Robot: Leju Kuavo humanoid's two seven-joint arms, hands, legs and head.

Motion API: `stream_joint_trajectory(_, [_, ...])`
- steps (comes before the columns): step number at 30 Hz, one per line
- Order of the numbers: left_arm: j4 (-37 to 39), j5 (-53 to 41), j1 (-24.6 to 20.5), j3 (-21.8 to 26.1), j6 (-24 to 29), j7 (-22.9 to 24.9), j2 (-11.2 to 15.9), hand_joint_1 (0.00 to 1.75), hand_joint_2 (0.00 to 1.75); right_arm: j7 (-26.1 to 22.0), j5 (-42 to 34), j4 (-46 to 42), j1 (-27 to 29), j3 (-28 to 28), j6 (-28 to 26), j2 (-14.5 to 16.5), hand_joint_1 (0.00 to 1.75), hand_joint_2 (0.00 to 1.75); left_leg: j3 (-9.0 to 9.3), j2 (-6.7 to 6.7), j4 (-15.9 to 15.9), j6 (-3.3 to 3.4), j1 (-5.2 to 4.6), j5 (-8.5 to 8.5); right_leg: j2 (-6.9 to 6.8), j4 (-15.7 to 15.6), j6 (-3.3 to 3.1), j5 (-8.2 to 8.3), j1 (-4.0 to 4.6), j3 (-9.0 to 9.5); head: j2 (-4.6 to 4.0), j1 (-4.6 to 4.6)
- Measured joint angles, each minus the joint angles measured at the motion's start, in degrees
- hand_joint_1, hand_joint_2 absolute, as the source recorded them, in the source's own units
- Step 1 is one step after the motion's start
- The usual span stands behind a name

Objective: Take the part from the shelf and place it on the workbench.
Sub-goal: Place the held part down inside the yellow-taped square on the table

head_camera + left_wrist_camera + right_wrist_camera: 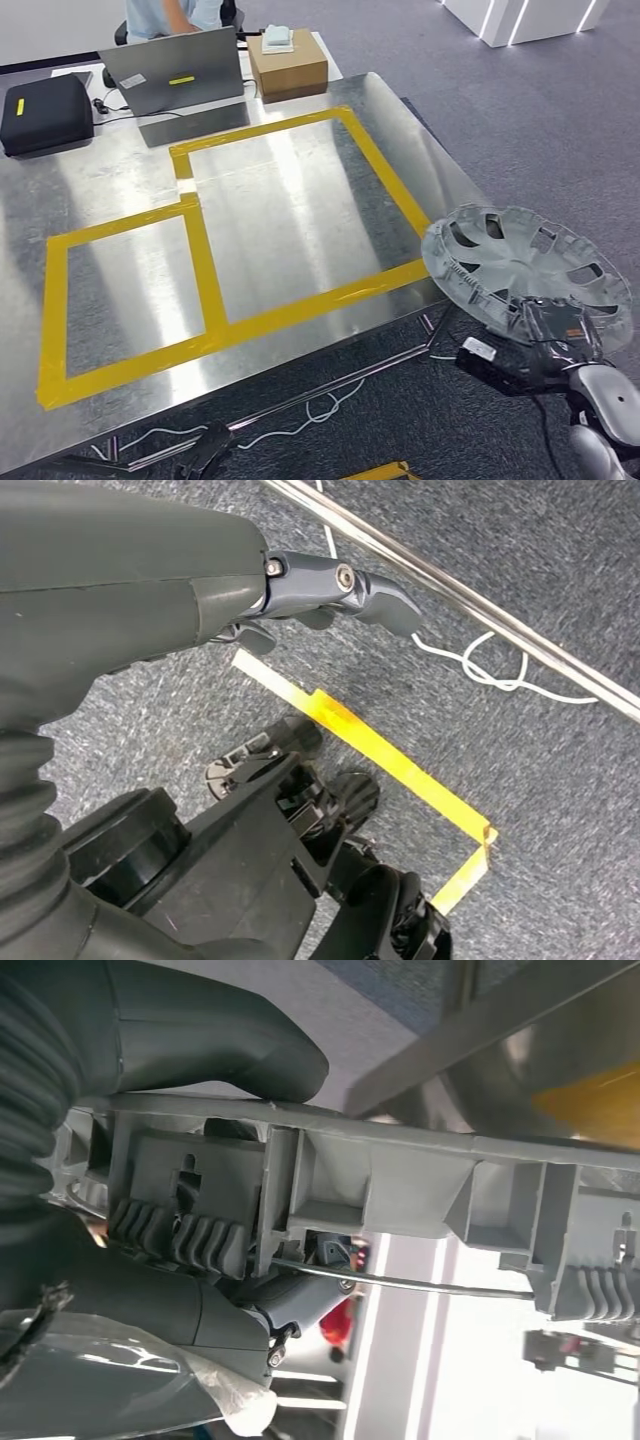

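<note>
While the right robot hand (555, 335) grips the part (528, 265), a grey wheel cover, by its rim, the head view shows it overhanging the surface (302, 200) edge, so carrying is underway. Beside the left robot hand (340, 590), empty with fingers extended, lies carpet (543, 760). Close behind the right hand, thumb and fingers clamp the rim; next, I judge, comes lowering into the taped rectangle (302, 215).

- Head view looks forward and down from high over the table (113, 180).
- Left wrist view points down at carpet, close behind the left hand (332, 590).
- Right wrist view sits tight against the part (423, 1160).
</note>
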Motion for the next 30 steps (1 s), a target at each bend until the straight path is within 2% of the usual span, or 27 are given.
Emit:
stream_joint_trajectory(8, [0.0,0.1,0.0,0.0,-0.1,0.0,0.0,0.00,1.75,0.8,1.5,1.2,-2.9,5.9,-0.4,-1.5,1.75,1.75,-0.02,0.00,0.0,0.00,-0.01,0.00,0.00,0.0,0.01,0.02,-0.01,0.00,0.00,0.01])
stream_joint_trajectory(19, [0.0,0.3,0.0,0.0,-0.2,0.0,0.2,0.00,1.75,1.4,0.7,1.7,-3.0,7.7,-0.5,-2.3,1.75,1.75,-0.12,-0.03,0.4,0.10,-0.18,-0.05,0.01,0.0,0.21,0.15,-0.16,0.00,0.00,-0.01])
stream_joint_trajectory(22, [0.0,0.3,0.0,0.0,-0.2,0.0,0.2,0.00,1.75,1.4,0.5,1.8,-3.0,7.9,-0.5,-2.4,1.75,1.75,-0.21,-0.02,0.7,0.34,-0.24,-0.07,0.14,-0.1,0.51,0.26,-0.19,-0.01,0.00,-0.01])
stream_joint_trajectory(24, [0.0,0.3,-0.1,0.0,-0.3,0.0,0.1,0.00,1.75,1.4,0.4,1.8,-3.0,8.0,-0.5,-2.6,1.75,1.75,-0.17,0.17,0.4,0.75,-0.20,0.29,0.39,-0.3,0.96,0.52,-0.20,-0.05,0.00,-0.04])
stream_joint_trajectory(25, [0.0,0.3,-0.1,0.0,-0.3,0.0,0.1,0.00,1.75,1.4,0.3,1.9,-3.0,8.1,-0.5,-2.7,1.75,1.75,-0.09,0.46,0.0,1.05,-0.06,0.69,-0.20,-0.2,1.13,0.35,-0.15,-0.30,0.00,0.00])
stream_joint_trajectory(27, [-0.1,0.3,-0.2,0.0,-0.3,0.0,0.0,0.00,1.75,1.4,0.2,1.9,-3.1,8.1,-0.5,-3.0,1.75,1.75,-0.13,1.17,-0.9,1.65,0.29,1.50,-2.74,2.5,1.36,-1.75,0.02,-1.87,0.00,0.27])
stream_joint_trajectory(28, [-0.1,0.3,-0.1,0.0,-0.3,0.0,0.1,0.00,1.75,1.4,0.1,1.9,-3.2,8.2,-0.4,-3.0,1.75,1.75,-0.26,1.55,-1.1,1.80,0.35,1.71,-4.24,5.6,1.45,-3.66,-0.01,-3.33,0.00,0.42])
stream_joint_trajectory(30, [-0.1,0.3,0.1,0.0,-0.3,0.1,0.1,0.00,1.75,1.4,0.0,2.0,-3.2,8.4,-0.4,-3.1,1.75,1.75,-0.73,2.27,-1.1,1.77,0.37,1.86,-5.48,13.2,1.89,-7.16,-0.24,-6.55,0.00,0.52])
